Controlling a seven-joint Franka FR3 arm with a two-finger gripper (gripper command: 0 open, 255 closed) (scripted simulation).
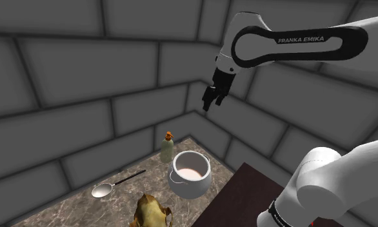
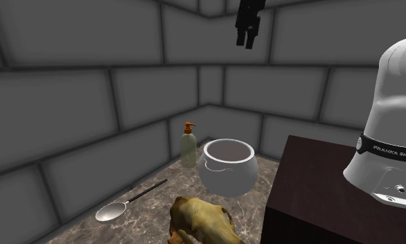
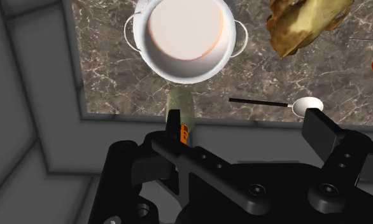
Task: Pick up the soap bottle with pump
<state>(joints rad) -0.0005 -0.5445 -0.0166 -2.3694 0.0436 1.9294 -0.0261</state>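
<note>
The soap bottle (image 1: 167,149) is pale green with an orange pump and stands upright at the back of a marble counter (image 1: 78,207), close to the grey block wall. In the second exterior view the soap bottle (image 2: 188,147) is just beside a white pot. My black gripper (image 1: 211,102) hangs high in the air above the counter's back corner, well clear of the bottle. In the wrist view the gripper (image 3: 247,127) is open with nothing between its fingers; the bottle (image 3: 181,105) lies far below, by one fingertip (image 3: 173,122).
A white two-handled pot (image 1: 191,173) stands next to the bottle. A metal spoon (image 1: 113,186) with a dark handle lies on the counter. A crumpled yellow-brown object (image 1: 150,213) sits near the front. The dark stand (image 1: 246,200) borders the counter. Walls enclose the corner.
</note>
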